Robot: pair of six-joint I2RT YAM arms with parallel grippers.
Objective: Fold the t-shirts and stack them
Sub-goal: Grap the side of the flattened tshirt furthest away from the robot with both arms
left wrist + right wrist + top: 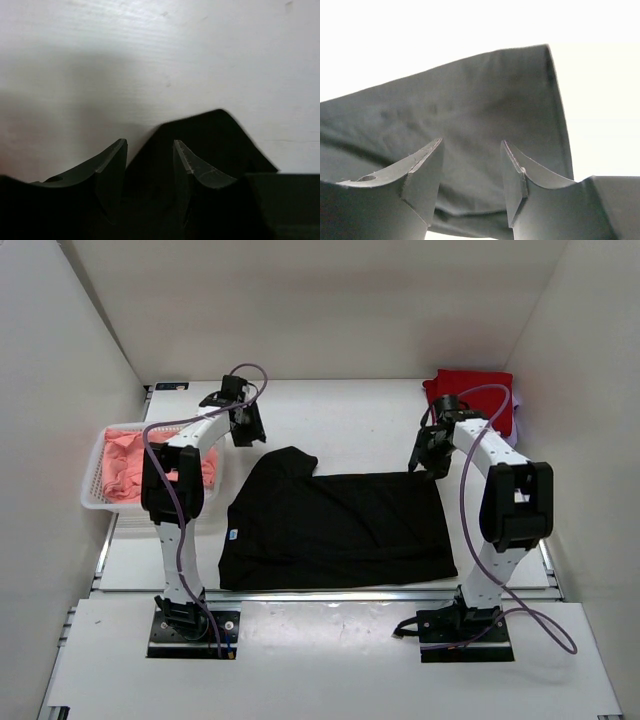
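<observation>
A black t-shirt (335,530) lies spread flat in the middle of the white tabletop (340,420). Its body forms a wide, roughly rectangular shape, with 1 peaked flap of cloth sticking out at the far left corner. A small pale label (232,535) shows near its left edge. The left gripper (247,430) hangs over bare tabletop just beyond that peaked corner. In the left wrist view its 2 fingers (112,160) stand spread apart, with the dark point of cloth visible past the gap and nothing pinched between them. The right gripper (427,458) sits at the shirt's far right corner. In the right wrist view its 2 fingers (422,170) are likewise spread, with the hemmed edge of the black cloth running across behind them and nothing clamped in the gap. Whether either gripper touches the cloth cannot be told. At the far right corner of the tabletop, behind the right arm, a red t-shirt (478,395) rests in a compact folded heap, well apart from the black one. On the left side a white mesh basket (92,480) holds crumpled salmon-pink t-shirts (125,465), partly hidden by the left arm's upper link.
</observation>
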